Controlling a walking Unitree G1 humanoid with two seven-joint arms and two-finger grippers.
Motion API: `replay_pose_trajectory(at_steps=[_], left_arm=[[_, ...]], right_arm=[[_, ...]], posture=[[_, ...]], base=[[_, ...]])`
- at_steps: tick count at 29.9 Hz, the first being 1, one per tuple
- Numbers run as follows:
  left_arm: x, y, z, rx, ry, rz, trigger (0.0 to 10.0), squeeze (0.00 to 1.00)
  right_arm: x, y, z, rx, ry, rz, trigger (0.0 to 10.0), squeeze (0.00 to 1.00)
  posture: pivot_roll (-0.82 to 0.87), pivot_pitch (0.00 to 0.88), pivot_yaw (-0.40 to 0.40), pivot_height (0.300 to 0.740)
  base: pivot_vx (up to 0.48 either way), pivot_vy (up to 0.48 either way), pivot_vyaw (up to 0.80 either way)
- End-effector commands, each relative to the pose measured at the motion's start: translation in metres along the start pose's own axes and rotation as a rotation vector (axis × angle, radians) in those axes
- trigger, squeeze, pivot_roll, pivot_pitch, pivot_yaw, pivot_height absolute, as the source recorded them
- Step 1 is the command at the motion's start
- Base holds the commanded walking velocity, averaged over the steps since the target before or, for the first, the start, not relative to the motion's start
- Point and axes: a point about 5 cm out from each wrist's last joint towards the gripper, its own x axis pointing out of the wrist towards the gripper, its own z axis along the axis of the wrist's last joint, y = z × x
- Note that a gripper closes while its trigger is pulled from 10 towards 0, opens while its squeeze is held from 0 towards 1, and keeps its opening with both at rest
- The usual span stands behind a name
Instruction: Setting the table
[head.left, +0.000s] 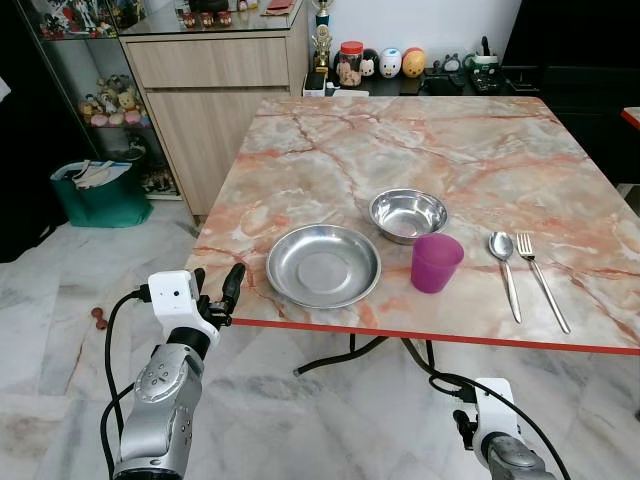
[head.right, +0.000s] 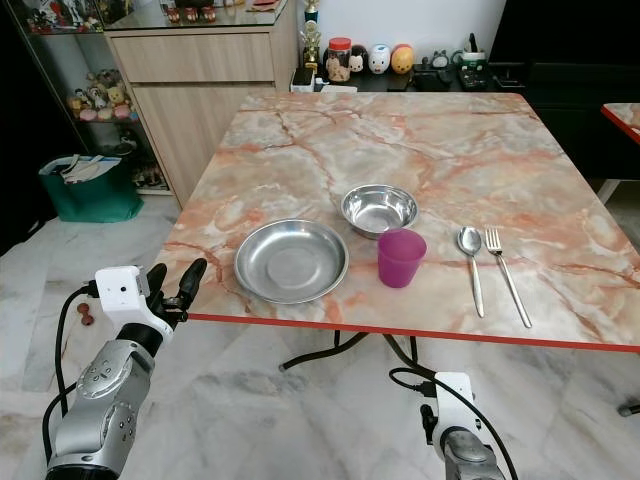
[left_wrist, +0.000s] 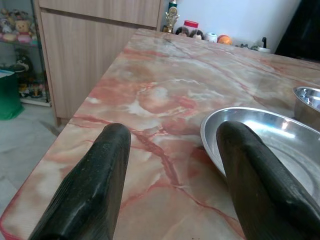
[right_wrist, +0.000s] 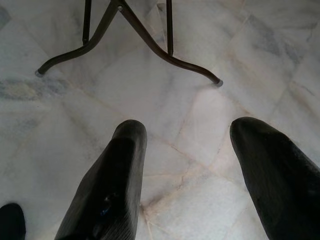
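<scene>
Two fingers of left pincer (head.left: 216, 287) spread apart at table (head.left: 300, 170) edge, steel plate (head.left: 323, 265) just beyond, untouched

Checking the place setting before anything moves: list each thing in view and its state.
Plate: upright, empty, near table edge.
Bowl: upright, empty, behind plate.
Purple cup: upright, right of plate.
Spoon: lying flat, bowl end away.
Fork: lying flat beside spoon.
Left end effector: open, empty, at table edge.
Right end effector: open, empty, hanging over floor.
</scene>
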Motion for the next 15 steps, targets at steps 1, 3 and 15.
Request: replay_pose_trajectory(at_steps=[1,3,15], left_arm=[[0.0,-0.001,0.0,0.025,-0.005,-0.01,10.0,0.0],[0.0,-0.001,0.0,0.026,-0.004,-0.012,10.0,0.0],[0.0,-0.001,-0.001,0.031,0.005,-0.02,10.0,0.0]], right_arm=[[0.0,0.0,-0.002,0.002,0.001,0.005,10.0,0.0],[0.0,0.001,-0.004,-0.001,0.018,0.008,10.0,0.0],[-0.002,0.0,-0.018,-0.143,0.217,0.039,10.0,0.0]], posture=[[0.0,0.0,0.022,0.74],[0.0,0.0,0.024,0.74],[-0.02,0.0,0.033,0.74]], base=[[0.0,0.0,0.0],[0.0,0.0,0.0],[0.0,0.0,0.0]])
